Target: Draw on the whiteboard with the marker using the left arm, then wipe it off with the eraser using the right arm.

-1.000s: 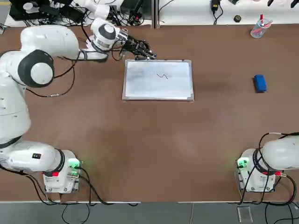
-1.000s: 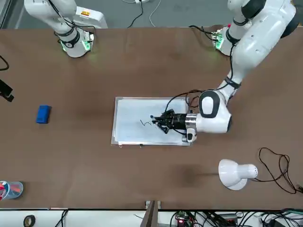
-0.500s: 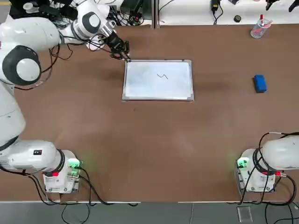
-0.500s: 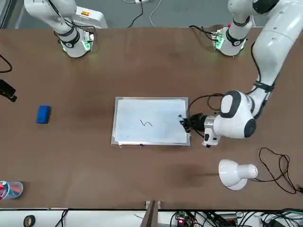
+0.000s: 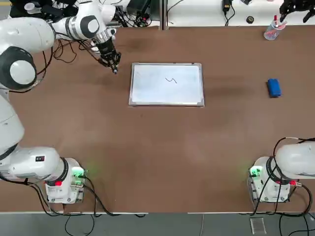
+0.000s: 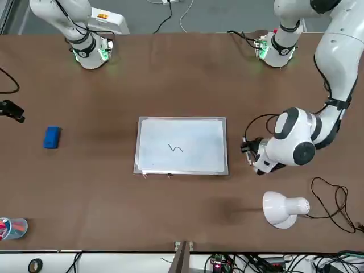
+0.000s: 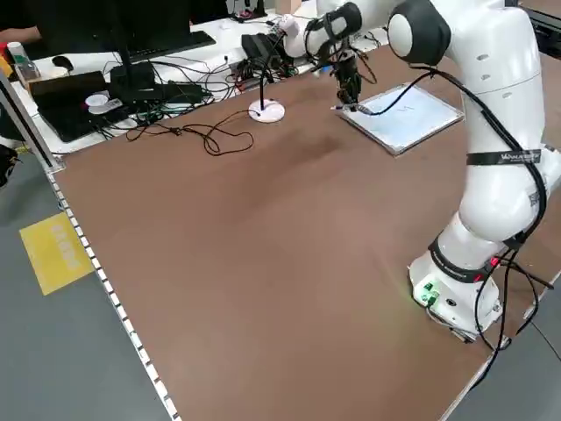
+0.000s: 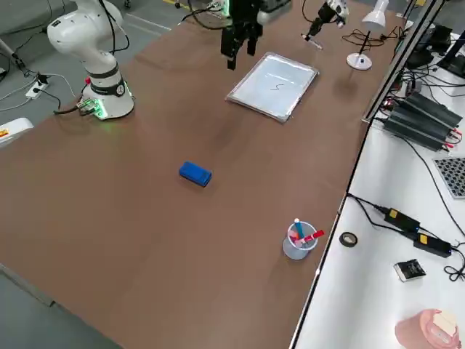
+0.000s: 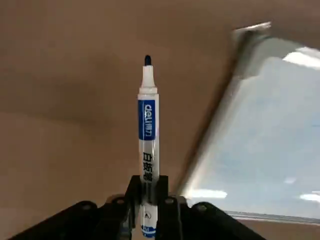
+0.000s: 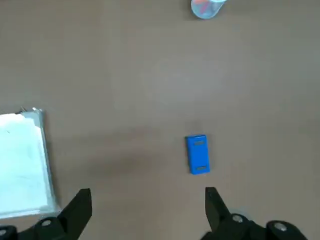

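Nearest me there's one cup (image 6: 16, 228) of pens, can't really count those from here, then the left gripper (image 9: 148, 183), closed on the one marker (image 9: 149, 117) low on the barrel so the bare tip sticks out for drawing, held off to the side probably to leave wiping room. Past that it's one whiteboard (image 6: 182, 133) with one squiggle (image 6: 175, 148), one eraser (image 6: 52, 137) lying loose on the bench (image 6: 142, 210), and the right gripper (image 10: 148, 192) up above, wide open and empty, I'd guess ready to grab it.

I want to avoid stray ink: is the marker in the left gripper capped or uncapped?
Uncapped: the marker shows its bare dark tip.
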You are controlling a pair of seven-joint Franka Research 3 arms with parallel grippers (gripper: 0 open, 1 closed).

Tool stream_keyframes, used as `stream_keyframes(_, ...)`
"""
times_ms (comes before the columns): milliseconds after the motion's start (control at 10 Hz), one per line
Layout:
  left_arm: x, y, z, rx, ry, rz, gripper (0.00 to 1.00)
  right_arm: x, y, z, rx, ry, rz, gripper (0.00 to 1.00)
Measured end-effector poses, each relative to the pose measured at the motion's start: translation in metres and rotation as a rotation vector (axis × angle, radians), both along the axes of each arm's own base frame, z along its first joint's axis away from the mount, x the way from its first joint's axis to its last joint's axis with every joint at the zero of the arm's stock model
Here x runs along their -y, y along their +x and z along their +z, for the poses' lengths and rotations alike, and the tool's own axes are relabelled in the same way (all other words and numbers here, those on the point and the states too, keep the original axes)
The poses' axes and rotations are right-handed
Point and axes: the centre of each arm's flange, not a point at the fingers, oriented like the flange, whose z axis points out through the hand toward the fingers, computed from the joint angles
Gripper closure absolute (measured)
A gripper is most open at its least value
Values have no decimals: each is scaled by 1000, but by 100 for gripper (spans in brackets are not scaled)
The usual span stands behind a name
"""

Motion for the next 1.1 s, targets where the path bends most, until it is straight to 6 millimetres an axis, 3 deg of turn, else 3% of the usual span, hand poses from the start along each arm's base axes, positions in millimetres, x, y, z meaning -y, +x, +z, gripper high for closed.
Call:
stream_keyframes(600,-64,-31,-40,66,121,-248,82,40,-4,-61,6,-10,145,0)
stream_keyframes(800,-95,-38,-52,100,109,-292,82,56,-5,-98,48,-19,189,0)
stream_keyframes(1100,-123,-49,-73,171,118,-321,82,84,-9,-173,107,-33,270,0)
